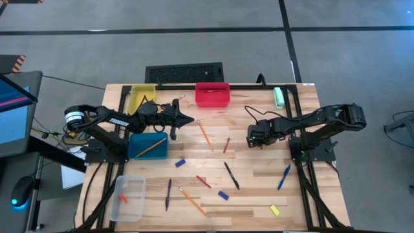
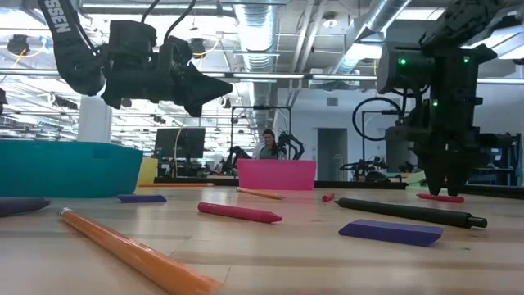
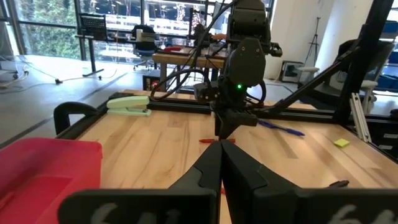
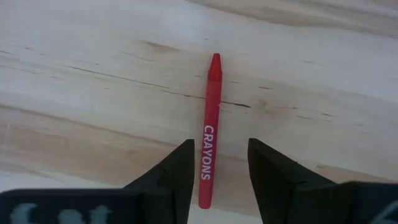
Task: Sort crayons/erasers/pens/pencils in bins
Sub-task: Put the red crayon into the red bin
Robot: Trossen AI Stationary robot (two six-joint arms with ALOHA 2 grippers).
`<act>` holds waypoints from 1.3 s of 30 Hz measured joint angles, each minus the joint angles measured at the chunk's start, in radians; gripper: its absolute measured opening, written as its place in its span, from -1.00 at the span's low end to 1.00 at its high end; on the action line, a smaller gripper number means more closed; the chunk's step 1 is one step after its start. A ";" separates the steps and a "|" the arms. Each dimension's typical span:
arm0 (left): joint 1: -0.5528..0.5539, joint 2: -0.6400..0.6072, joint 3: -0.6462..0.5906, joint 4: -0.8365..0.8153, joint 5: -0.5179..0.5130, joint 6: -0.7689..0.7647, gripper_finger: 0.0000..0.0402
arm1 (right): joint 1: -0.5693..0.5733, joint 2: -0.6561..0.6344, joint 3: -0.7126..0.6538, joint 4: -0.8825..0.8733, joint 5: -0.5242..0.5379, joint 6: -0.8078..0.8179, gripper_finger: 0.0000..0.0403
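Right gripper (image 4: 217, 177) over a red crayon (image 4: 211, 127)
Its jaws stand open astride the crayon on the worktop (image 4: 93, 93), gripping nothing; left gripper (image 1: 187, 120) closed, empty.

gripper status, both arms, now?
Left end effector: closed, empty, raised beside the teal bin.
Right end effector: open, straddling a red crayon lying on the table, not gripping it.
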 joint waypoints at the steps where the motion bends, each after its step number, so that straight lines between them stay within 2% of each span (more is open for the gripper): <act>1: 0.000 0.000 0.000 0.000 0.000 0.000 -1.00 | 0.000 0.000 0.000 0.003 0.000 -0.002 -0.24; 8: 0.000 0.000 0.000 -0.002 0.000 0.000 -1.00 | 0.000 0.034 0.000 0.021 0.021 -0.008 -0.44; 16: 0.000 0.000 0.000 -0.010 -0.001 0.010 -1.00 | 0.000 0.138 0.024 0.017 0.019 -0.036 -0.48; 26: 0.000 0.000 0.000 -0.017 0.006 0.013 -1.00 | -0.020 0.141 0.051 -0.018 -0.001 -0.104 -0.73; 39: 0.003 0.000 0.000 -0.024 0.010 0.022 -1.00 | -0.028 0.122 0.051 -0.011 -0.012 -0.169 -0.76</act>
